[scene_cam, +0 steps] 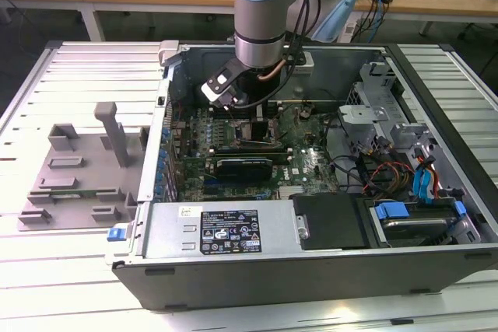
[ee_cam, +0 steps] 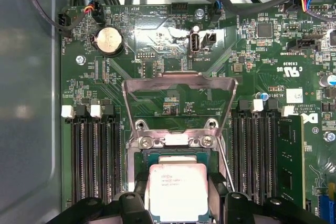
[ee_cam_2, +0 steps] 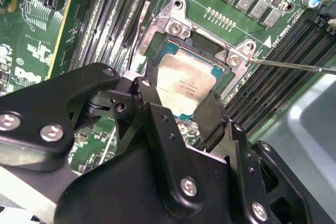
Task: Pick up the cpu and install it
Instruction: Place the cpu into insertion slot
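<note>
Hanging over the open computer case (scene_cam: 311, 274) in the exterior view, the gripper (scene_cam: 254, 118) sits at about ten o'clock from the case's middle, low above the motherboard (scene_cam: 311, 165). The grey tray (scene_cam: 78, 165) lies outside at nine o'clock.

In the second wrist view the fingers (ee_cam_2: 212, 114) are narrow, pinching the cpu (ee_cam_2: 186, 82) by two opposite edges at the socket frame (ee_cam_2: 176, 22), with the latch lever (ee_cam_2: 294, 65) swung aside.

In the first wrist view the cpu (ee_cam: 178, 190) lies beneath the raised load plate (ee_cam: 178, 77); I cannot tell whether it is seated. A slight tilt or skew could set it crooked and bend socket pins.
</note>
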### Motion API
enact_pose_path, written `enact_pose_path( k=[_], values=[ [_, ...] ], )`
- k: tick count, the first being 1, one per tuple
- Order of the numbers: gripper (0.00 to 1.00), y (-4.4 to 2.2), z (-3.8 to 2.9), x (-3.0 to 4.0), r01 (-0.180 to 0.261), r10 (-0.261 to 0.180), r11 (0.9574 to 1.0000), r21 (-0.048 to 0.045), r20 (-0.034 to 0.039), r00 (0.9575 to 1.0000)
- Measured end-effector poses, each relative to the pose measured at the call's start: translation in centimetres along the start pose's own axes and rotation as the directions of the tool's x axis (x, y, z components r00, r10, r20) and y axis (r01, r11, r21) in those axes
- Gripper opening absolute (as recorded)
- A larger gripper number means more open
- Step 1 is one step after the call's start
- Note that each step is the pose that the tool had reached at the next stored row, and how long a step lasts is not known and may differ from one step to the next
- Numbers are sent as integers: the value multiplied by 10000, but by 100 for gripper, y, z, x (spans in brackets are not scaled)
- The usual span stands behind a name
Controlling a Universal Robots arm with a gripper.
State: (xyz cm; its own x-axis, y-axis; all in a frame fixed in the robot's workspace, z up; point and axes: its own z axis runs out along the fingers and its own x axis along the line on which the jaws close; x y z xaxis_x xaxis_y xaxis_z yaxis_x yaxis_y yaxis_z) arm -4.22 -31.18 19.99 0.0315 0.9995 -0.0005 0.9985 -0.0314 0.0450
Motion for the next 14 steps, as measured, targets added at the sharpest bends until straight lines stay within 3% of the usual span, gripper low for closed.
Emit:
enact_pose_path(
  k=[10, 12, 14],
  values=[
    [53, 0, 7, 0, -1, 1, 10000, -2, 1, 10000],
    [61, 0, 7, 1, 0, 0, 10000, -1, -2, 10000],
    [61, 0, 6, 0, 0, 0, 10000, 0, 1, 10000]
  ],
)
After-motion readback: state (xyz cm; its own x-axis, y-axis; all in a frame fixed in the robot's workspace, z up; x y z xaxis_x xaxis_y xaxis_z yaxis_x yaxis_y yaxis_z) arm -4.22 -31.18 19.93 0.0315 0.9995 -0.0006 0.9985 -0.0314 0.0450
